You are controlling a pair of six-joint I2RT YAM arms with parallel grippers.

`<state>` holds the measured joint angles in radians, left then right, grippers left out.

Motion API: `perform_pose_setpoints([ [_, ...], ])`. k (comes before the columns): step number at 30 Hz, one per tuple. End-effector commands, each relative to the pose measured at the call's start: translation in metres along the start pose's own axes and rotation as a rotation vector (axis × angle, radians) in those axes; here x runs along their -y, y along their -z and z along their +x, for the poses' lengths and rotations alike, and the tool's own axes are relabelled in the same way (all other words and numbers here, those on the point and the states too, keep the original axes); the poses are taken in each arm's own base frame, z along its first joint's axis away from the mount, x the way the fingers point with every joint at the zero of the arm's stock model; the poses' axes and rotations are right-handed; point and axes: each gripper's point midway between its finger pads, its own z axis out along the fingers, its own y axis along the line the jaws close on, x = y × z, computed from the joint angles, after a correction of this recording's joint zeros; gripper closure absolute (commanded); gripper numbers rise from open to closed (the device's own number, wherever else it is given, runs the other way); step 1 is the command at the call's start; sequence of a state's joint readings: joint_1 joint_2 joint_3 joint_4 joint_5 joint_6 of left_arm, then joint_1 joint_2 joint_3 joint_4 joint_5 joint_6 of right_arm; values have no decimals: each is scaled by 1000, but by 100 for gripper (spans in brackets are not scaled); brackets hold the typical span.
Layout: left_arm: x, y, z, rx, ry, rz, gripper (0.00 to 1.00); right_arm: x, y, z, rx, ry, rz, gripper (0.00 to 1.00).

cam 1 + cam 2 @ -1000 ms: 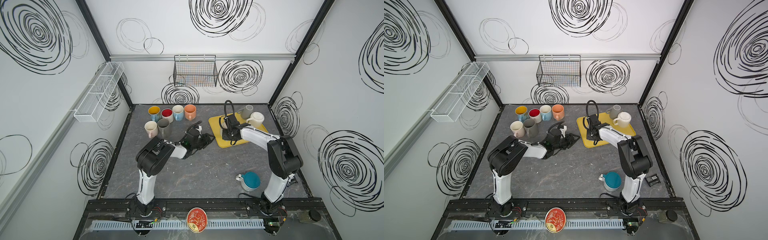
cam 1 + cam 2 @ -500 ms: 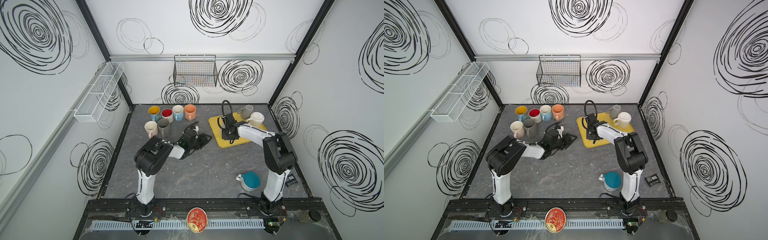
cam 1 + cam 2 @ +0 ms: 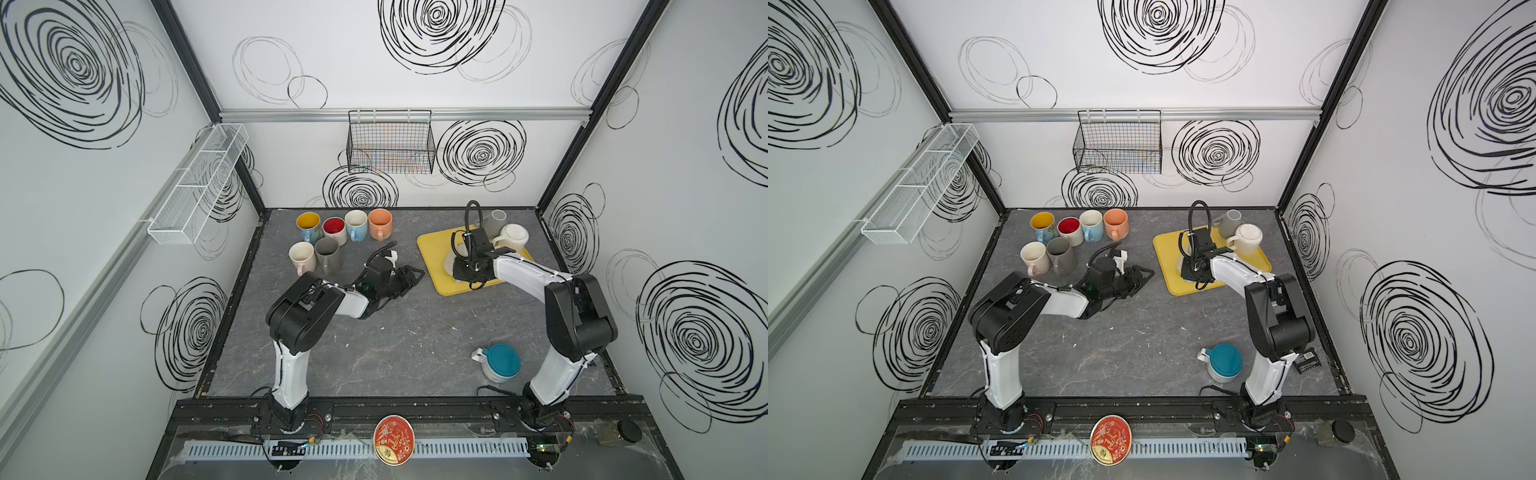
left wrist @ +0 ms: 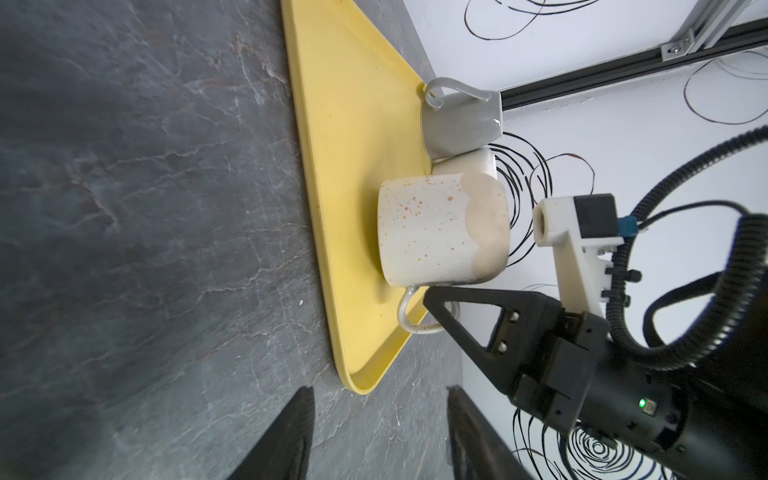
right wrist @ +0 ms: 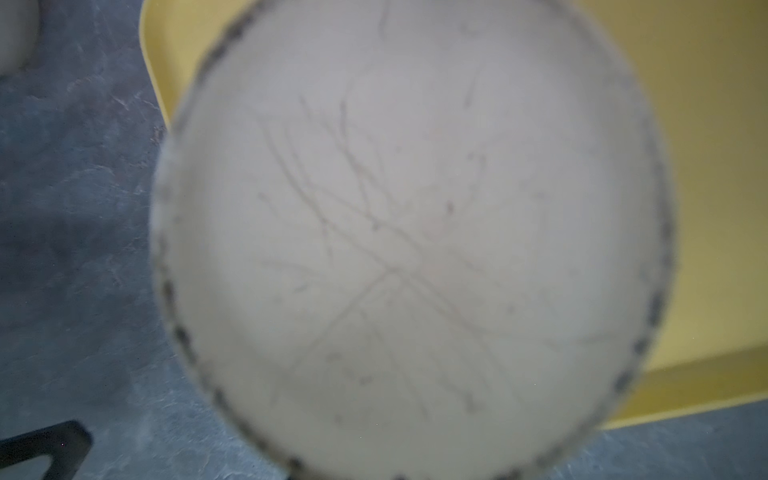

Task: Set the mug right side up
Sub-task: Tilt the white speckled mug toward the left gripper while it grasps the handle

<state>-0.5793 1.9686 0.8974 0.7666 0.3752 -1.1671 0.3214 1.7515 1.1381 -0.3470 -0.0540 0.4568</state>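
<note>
Right gripper point(image 4: 434, 297) has pinched shut since a second ago, on the handle point(image 4: 405, 320) of the cream speckled ceramic mug point(image 4: 440, 232).
The yellow plastic tray point(image 3: 432, 253), right of centre in both top views, bears the mug upside down on its left half; left gripper point(image 3: 409, 276), mid-frame, is spread and empty.

White walls point(image 3: 374, 79) have black scribble circles point(image 3: 436, 25). The floor point(image 3: 395, 345) is dark gray like stone. A black wire basket point(image 3: 390, 145) hangs at the back. A white wire shelf point(image 3: 195, 187) hangs on the side.
</note>
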Motion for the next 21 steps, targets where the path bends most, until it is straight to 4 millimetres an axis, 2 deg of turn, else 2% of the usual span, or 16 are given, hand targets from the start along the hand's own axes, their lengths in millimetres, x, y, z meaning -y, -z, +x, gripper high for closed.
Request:
perform_pose_setpoints([
  [1,43,5,-14,24,-61,117,45,-37,35,-42,140,-111,-276,100],
  [5,61,3,-14,4,-77,161,45,-47,58,-54,192,-182,-427,100],
  [13,88,3,-10,-19,-71,229,44,-72,104,-71,332,-203,-633,100],
  [17,107,10,-15,2,-37,299,45,-94,132,-76,394,-154,-741,100],
  [21,128,23,-23,30,-28,363,45,-125,163,-78,436,-46,-840,100],
])
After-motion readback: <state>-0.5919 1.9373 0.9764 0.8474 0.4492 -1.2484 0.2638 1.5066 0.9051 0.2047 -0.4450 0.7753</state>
